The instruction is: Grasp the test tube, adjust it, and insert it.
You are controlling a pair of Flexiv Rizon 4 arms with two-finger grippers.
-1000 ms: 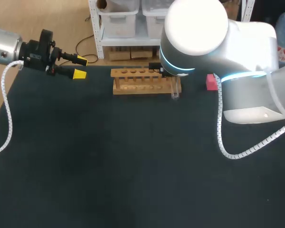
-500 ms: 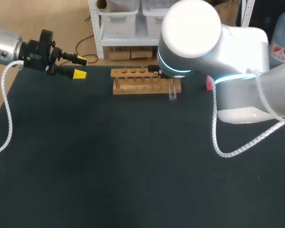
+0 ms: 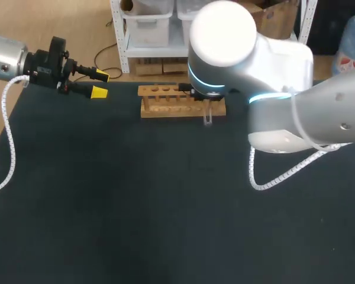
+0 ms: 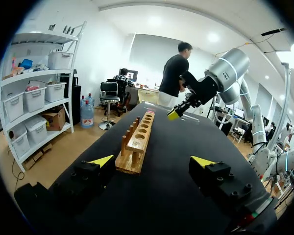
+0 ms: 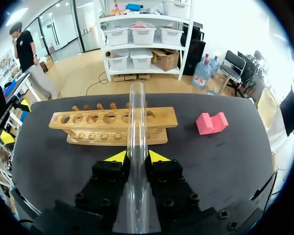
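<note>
A clear glass test tube (image 5: 136, 127) stands out ahead between the yellow tips of my right gripper (image 5: 136, 156), which is shut on it. Its open end points over the wooden rack (image 5: 112, 122), above the holes near the rack's right end. In the head view the right arm covers its own gripper; only the tube's lower end (image 3: 208, 117) shows in front of the rack (image 3: 165, 102). My left gripper (image 3: 99, 83) hangs open and empty at the table's far left, well left of the rack (image 4: 139, 139).
A pink block (image 5: 210, 122) lies on the dark table (image 3: 136, 201) to the right of the rack; in the head view the right arm hides it. The table's far edge runs just behind the rack.
My right arm has shifted left along the rack with the tube, and now covers the pink block in the head view. The left arm has not moved.
</note>
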